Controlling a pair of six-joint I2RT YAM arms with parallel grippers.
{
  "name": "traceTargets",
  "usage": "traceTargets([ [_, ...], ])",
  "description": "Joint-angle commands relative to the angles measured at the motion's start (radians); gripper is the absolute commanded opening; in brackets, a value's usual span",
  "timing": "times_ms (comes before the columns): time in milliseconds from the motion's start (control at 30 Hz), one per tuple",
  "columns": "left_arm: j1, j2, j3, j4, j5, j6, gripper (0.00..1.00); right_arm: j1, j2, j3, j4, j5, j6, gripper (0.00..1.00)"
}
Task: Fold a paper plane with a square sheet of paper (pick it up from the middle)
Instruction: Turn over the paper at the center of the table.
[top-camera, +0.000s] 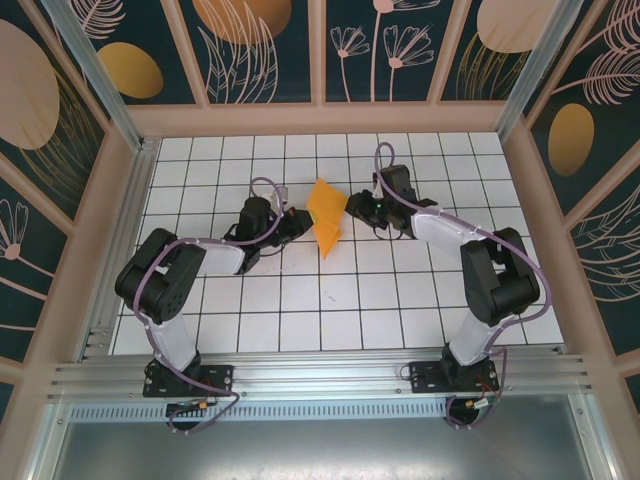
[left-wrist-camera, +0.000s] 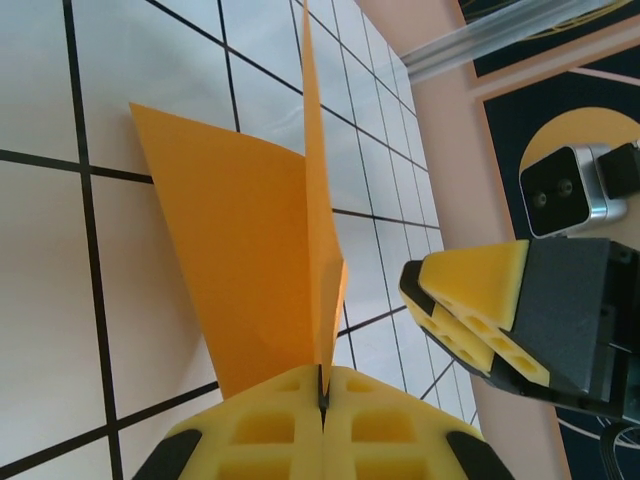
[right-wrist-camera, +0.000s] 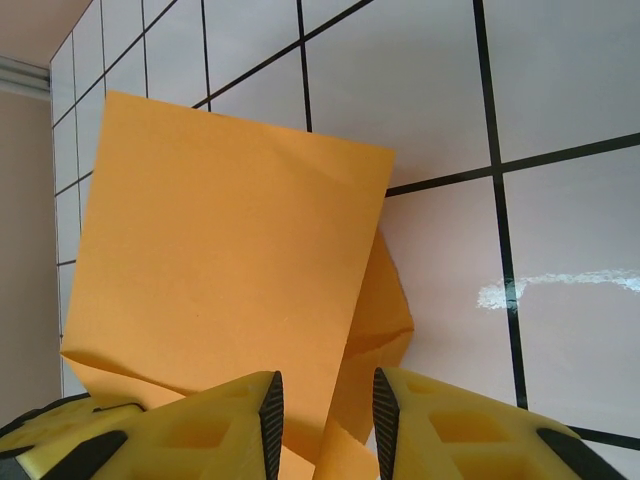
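Observation:
The bright-orange square sheet of paper (top-camera: 326, 214) is folded and stands up off the white grid floor between the two arms. It shows a broad flap and a pointed lower end, not the narrow dart of a paper plane. My left gripper (top-camera: 296, 222) is at its left side. In the left wrist view the gripper (left-wrist-camera: 322, 378) is shut on the thin lower edge of the paper (left-wrist-camera: 235, 250). My right gripper (top-camera: 354, 209) is at the paper's right side. In the right wrist view its fingers (right-wrist-camera: 328, 402) stand apart, open, with a fold of the paper (right-wrist-camera: 225, 250) lying between them.
The white tiled floor (top-camera: 330, 300) spreads out toward the arm bases. Wooden-framed walls with leaf patterns (top-camera: 265, 50) close the back and sides. The right gripper's yellow fingers (left-wrist-camera: 480, 305) hang close beside the paper in the left wrist view.

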Motion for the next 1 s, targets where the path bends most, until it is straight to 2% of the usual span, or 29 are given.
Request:
traceTargets([
  [0,0.004,0.04,-0.024,0.047,-0.021,-0.021,0.05,-0.001,-0.029,-0.016,0.019,-0.01,-0.003,0.33],
  [200,0.002,0.078,-0.01,-0.091,-0.068,0.035,0.05,0.025,0.005,0.009,0.004,-0.033,-0.033,0.3],
  [300,0.0,0.086,0.011,-0.18,-0.109,0.073,0.05,0.052,0.051,0.044,-0.026,-0.046,-0.054,0.24],
  [533,-0.022,0.103,0.034,-0.143,-0.056,0.077,0.05,0.098,0.114,0.06,-0.04,-0.047,-0.057,0.19],
  [800,-0.033,0.014,0.029,-0.173,-0.129,0.098,0.05,0.082,0.034,-0.041,0.015,0.0,-0.027,0.2],
  [967,-0.033,-0.083,0.03,-0.182,-0.151,0.112,0.05,0.076,-0.045,-0.096,0.081,0.0,-0.011,0.27],
])
